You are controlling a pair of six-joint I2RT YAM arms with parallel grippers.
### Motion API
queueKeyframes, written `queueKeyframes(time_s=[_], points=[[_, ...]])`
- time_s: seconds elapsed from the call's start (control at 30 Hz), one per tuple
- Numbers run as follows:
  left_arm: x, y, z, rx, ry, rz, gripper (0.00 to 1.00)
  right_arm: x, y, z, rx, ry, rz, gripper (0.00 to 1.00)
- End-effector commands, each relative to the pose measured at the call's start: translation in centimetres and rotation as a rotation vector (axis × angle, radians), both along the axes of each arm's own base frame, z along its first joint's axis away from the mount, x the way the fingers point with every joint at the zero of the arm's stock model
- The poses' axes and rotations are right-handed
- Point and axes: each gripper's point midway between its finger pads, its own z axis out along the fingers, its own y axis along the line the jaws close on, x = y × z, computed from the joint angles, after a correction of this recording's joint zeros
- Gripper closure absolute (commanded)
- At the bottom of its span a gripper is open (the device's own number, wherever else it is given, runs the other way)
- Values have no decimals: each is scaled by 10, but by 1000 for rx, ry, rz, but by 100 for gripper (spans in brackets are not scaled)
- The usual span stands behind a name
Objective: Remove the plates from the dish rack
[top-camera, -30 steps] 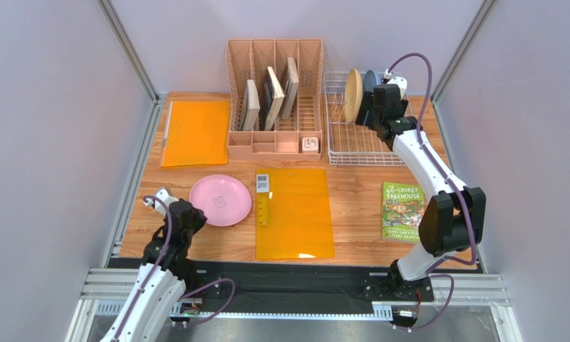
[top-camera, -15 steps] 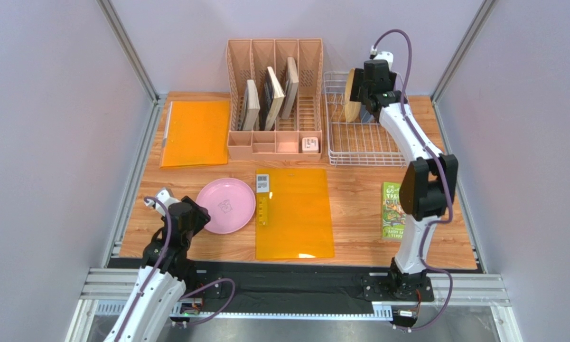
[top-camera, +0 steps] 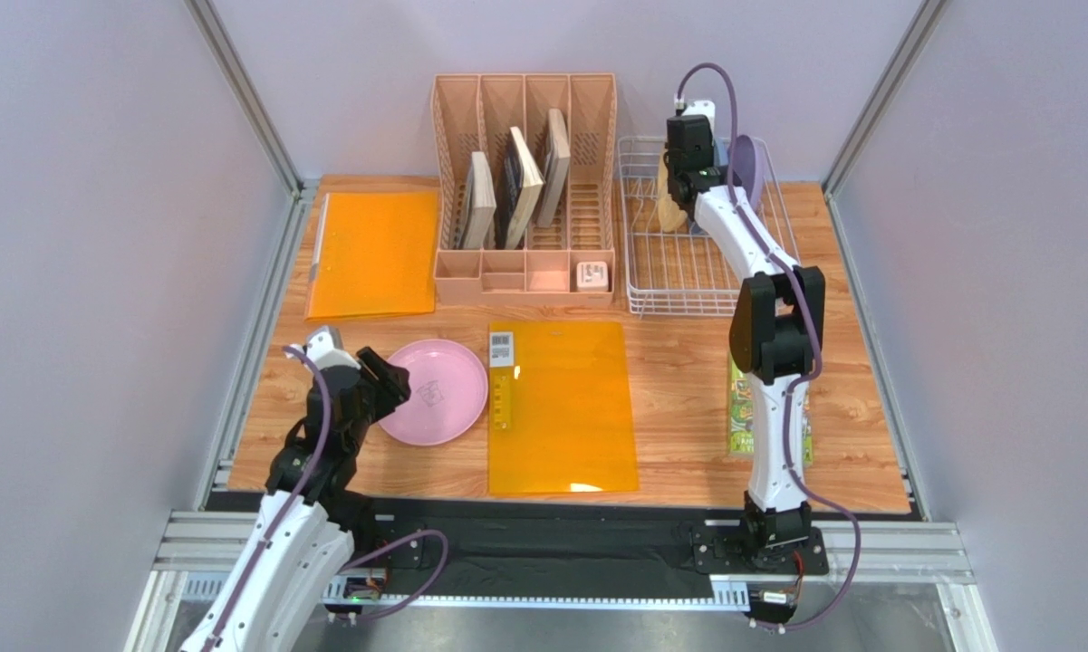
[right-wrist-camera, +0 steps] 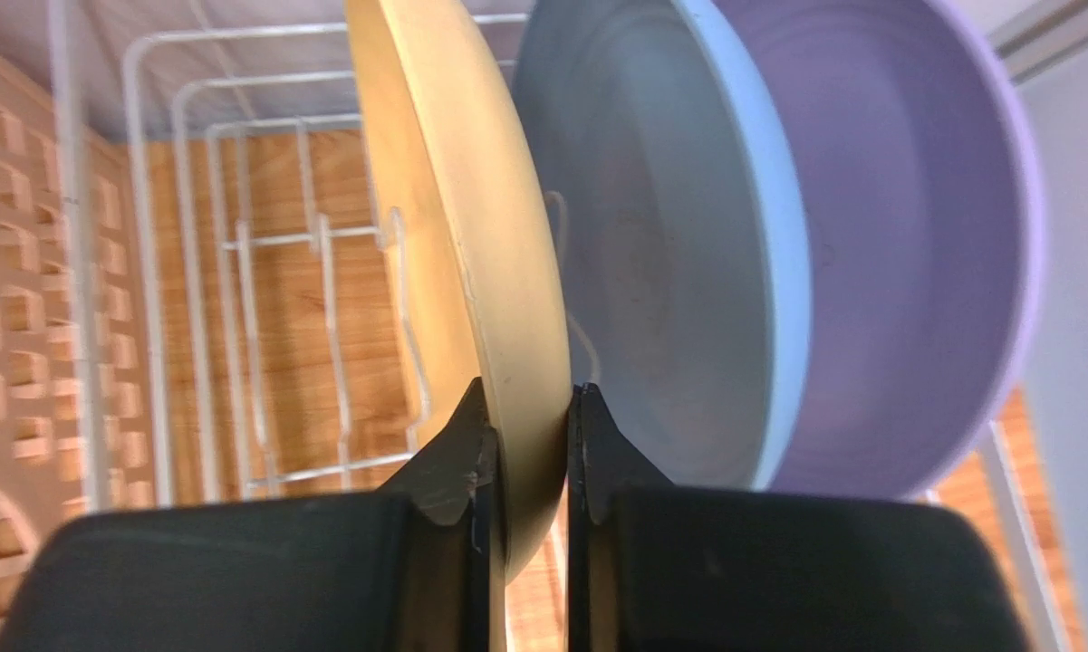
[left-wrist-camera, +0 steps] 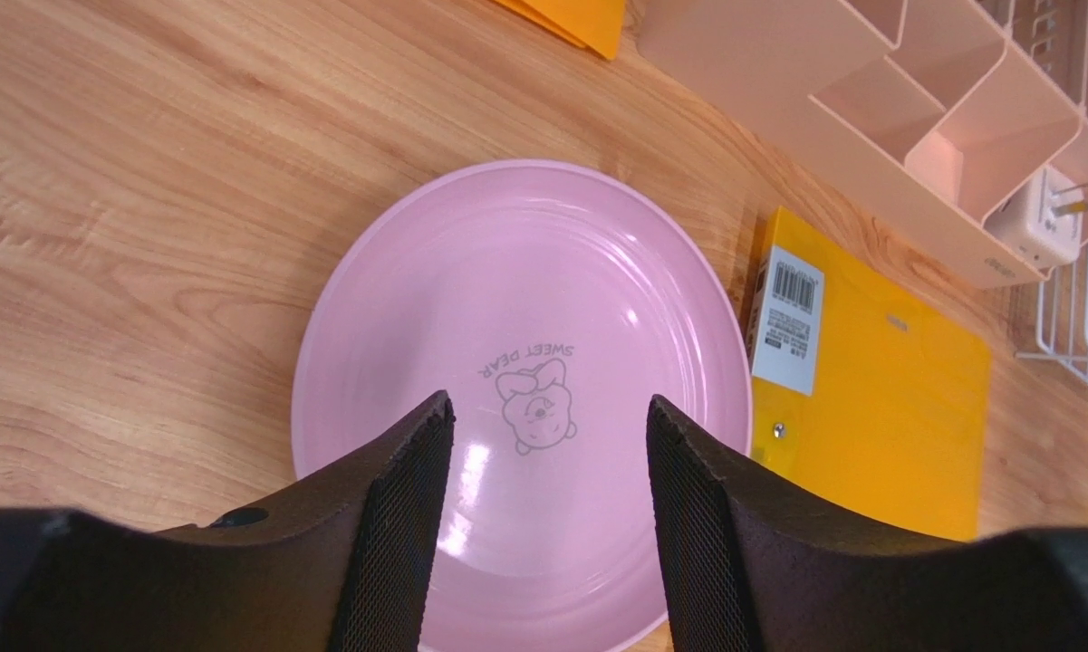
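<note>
Three plates stand on edge in the rack point(top-camera: 678, 276), at one o'clock on the table point(top-camera: 678, 394): cream plate point(right-wrist-camera: 461, 204), blue plate point(right-wrist-camera: 658, 285), lavender plate point(right-wrist-camera: 903, 245). One more, the pink plate point(left-wrist-camera: 522, 408), lies flat on the wood at eight o'clock. My right gripper point(right-wrist-camera: 525, 414) is pinched narrow on the cream plate's rim, a finger on each face. My left gripper point(left-wrist-camera: 542, 408) hangs over the pink plate, jaws apart, holding nothing. So it's plate two: gripped, not yet lifted. Next, I reckon, a straight lift, clear of the blue plate just beside it, then a carry toward my left gripper.
</note>
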Motion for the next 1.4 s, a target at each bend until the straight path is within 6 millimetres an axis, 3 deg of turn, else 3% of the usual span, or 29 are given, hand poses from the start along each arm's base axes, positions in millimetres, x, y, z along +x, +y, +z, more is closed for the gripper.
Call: queueKeyframes(time_s=[0.0, 0.07, 0.1, 0.17, 0.2, 0.23, 0.37, 0.5, 0.57, 0.67, 0.7, 0.87, 0.9, 0.93, 1.07, 1.2, 1.37], points=[[19, -13, 22, -1, -64, -67, 40, 9, 8, 22, -77, -54, 27, 100], [23, -12, 22, 5, -68, -63, 40, 7, 18, 27, -118, -66, 25, 100], [24, -12, 19, 12, -55, -62, 40, 6, 11, 35, -163, -96, -42, 100], [28, -11, 21, 27, -62, -58, 40, 5, 24, 45, -227, -149, -72, 100], [30, -10, 20, 33, -53, -55, 40, 0, 15, 53, -308, -160, -140, 100], [31, -10, 19, 36, -50, -53, 40, -2, 23, 58, -335, -182, -154, 100], [37, -10, 28, 59, -55, -64, 40, -14, 25, 87, -419, -261, -260, 100], [40, -11, 34, 80, -60, -82, 37, -42, 19, 117, -432, -302, -306, 100], [43, -15, 40, 75, -76, -100, 26, -54, 23, 130, -394, -320, -282, 100], [47, -24, 51, 65, -114, -154, 22, -86, 24, 146, -312, -338, -263, 100], [49, -29, 57, 61, -139, -185, 20, -101, 22, 161, -278, -360, -259, 100], [55, -57, 80, 33, -208, -340, 15, -141, 32, 169, -147, -353, -164, 100], [55, -66, 86, 17, -233, -387, 12, -146, 35, 167, -117, -340, -134, 100], [56, -70, 90, 6, -245, -408, 2, -162, 34, 164, -91, -301, -106, 100], [61, -93, 115, -38, -352, -525, 0, -190, 74, 139, 134, -210, 118, 100], [66, -121, 145, -103, -464, -667, 0, -218, 102, 127, 310, -164, 254, 100], [83, -145, 145, -138, -464, -738, 3, -244, 136, 117, 493, -110, 405, 100]])
